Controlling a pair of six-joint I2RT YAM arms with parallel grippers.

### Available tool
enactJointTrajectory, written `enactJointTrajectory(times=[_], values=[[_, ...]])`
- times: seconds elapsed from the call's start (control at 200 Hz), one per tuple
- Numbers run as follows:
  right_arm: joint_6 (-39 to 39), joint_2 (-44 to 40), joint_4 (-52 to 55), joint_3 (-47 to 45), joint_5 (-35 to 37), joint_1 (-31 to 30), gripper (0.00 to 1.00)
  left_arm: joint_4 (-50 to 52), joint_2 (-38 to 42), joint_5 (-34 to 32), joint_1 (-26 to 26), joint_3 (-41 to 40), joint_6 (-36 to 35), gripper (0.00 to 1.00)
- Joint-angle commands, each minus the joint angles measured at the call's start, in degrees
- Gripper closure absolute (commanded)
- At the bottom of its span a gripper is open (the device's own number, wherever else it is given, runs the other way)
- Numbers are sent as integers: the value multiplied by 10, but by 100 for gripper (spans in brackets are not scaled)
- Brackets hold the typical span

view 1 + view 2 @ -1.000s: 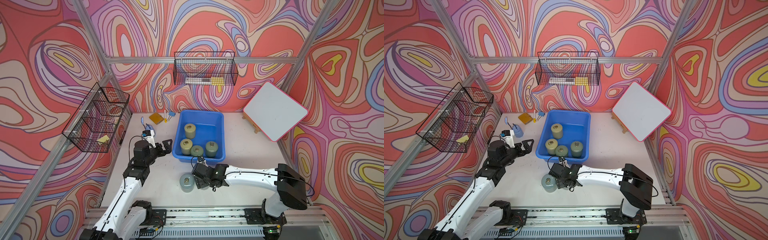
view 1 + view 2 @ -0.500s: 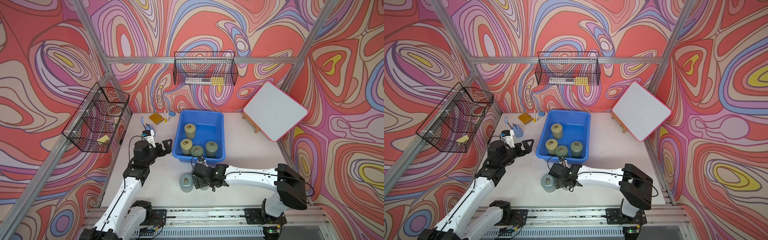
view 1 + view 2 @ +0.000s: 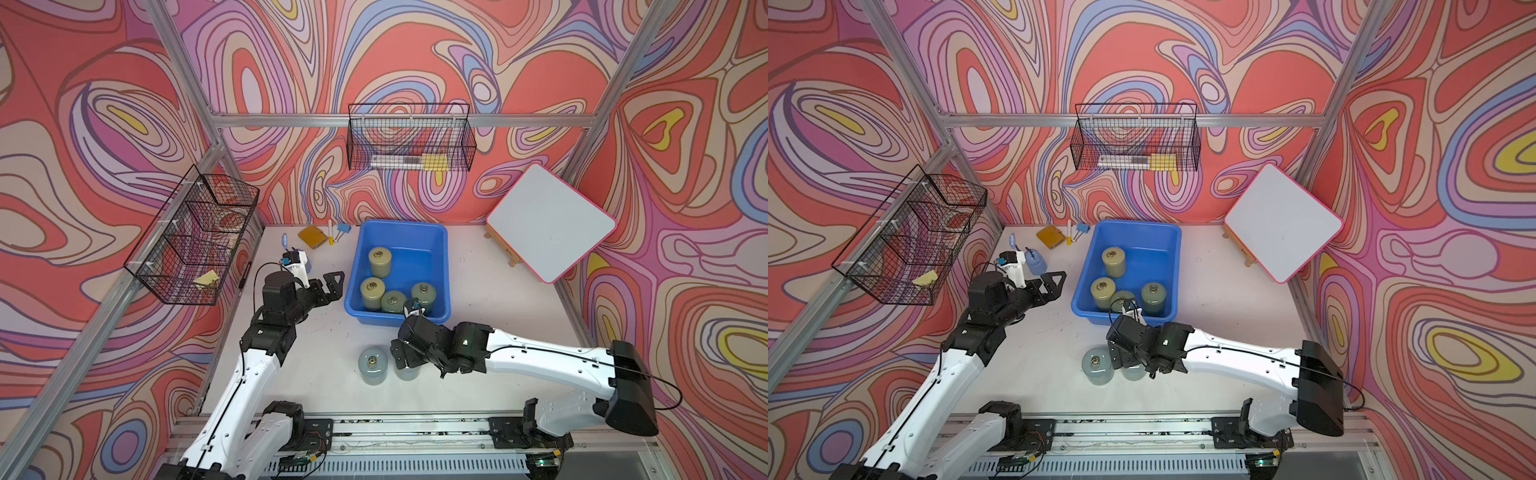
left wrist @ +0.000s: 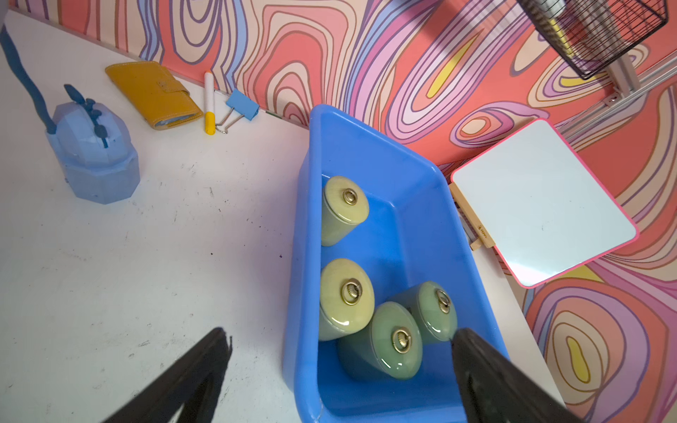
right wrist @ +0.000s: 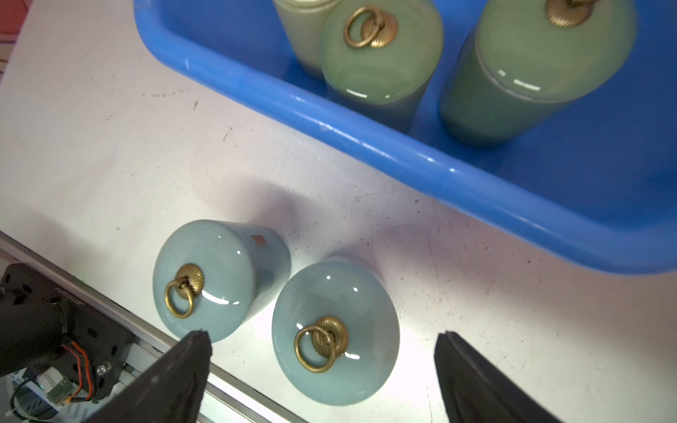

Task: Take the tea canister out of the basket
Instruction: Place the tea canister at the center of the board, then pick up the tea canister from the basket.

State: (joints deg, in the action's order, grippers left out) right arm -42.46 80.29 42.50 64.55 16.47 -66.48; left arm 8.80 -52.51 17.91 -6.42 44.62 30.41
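The tea canister (image 5: pixel 335 329) I am watching stands upright on the white table (image 3: pixel 324 353), outside the basket (image 3: pixel 376 319) and a little in front of its near wall. It is blue-grey and glossy, with a brass ring pull lying on the lid. The right gripper (image 5: pixel 322 335) hangs directly over it. Its black fingers (image 5: pixel 176 377) are spread wide, one on each side of the lid, and in the right wrist view I see clear table between each tip and the glaze, so nothing is pinched. In both top views the gripper body hides most of this canister.

Just beside it, on the side toward my left arm, a second blue-grey canister (image 3: pixel 372 365) also stands upright. The two are very near each other, but I cannot tell whether they touch.

Inside the blue basket four green canisters remain: one (image 3: pixel 379 262) alone toward the back, and three clustered near the front wall (image 3: pixel 372 293) (image 3: pixel 392 301) (image 3: pixel 424 293). All are upright with their ring lids up.

The left gripper (image 4: pixel 339 331) hovers at the basket's left side with its fingers (image 4: pixel 183 384) spread apart and nothing between them.

Farther out, along the back wall, lie a yellow wallet (image 4: pixel 154 95), a white marker (image 4: pixel 209 102) and a blue binder clip (image 4: pixel 240 106), with a pale blue faceted object (image 4: pixel 95 157) nearer my left arm. A pink-edged whiteboard (image 3: pixel 548 222) leans on its stand at the right, and two black wire baskets (image 3: pixel 409 141) (image 3: pixel 191 237) hang on the walls.
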Motion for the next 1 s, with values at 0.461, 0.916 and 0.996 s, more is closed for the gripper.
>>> enactJointTrajectory(times=[0.461, 0.916, 0.996], values=[[138, -103, 39, 13, 66, 176, 2, 211, -201, -29, -97, 250, -61, 1], [256, -68, -117, -48, 184, 253, 2, 303, -434, -164, -177, 453, -96, 1], [267, -69, -151, -67, 183, 266, 2, 311, -470, -178, -180, 480, -91, 1]])
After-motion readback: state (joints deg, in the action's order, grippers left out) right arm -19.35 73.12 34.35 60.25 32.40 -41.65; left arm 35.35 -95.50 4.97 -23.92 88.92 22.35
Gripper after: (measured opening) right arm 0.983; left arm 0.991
